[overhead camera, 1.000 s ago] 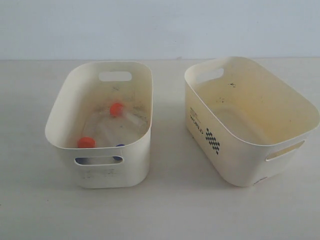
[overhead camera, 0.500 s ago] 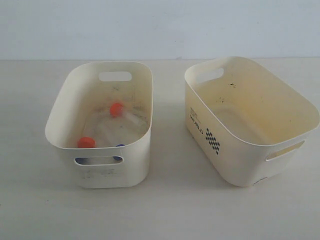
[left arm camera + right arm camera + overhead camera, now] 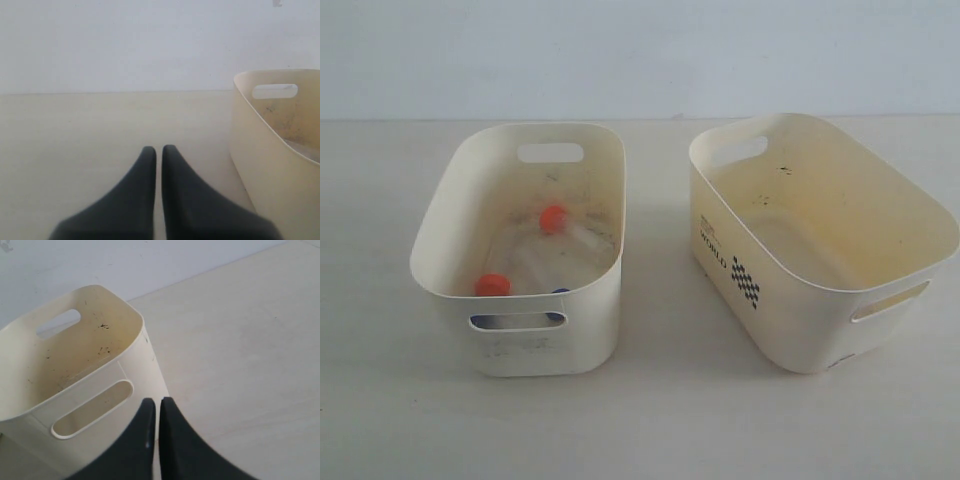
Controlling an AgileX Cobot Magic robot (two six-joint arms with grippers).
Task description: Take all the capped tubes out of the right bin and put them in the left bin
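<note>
The left bin [image 3: 545,350], plain-sided, holds the capped tubes. Two orange caps [image 3: 553,218] [image 3: 492,285] show inside it. A blue cap [image 3: 560,292] peeks over its near wall, and the clear tube bodies are hard to make out. The right bin [image 3: 790,320], with black lettering and a checker mark, shows a stained inside with no tubes. Neither gripper appears in the exterior view. My left gripper [image 3: 156,149] is shut on nothing above the table beside the left bin [image 3: 260,165]. My right gripper [image 3: 156,401] is shut on nothing by the right bin [image 3: 130,365].
Both bins stand side by side on a pale tabletop [image 3: 660,420] in front of a light wall [image 3: 640,50]. A gap of bare table separates the two bins.
</note>
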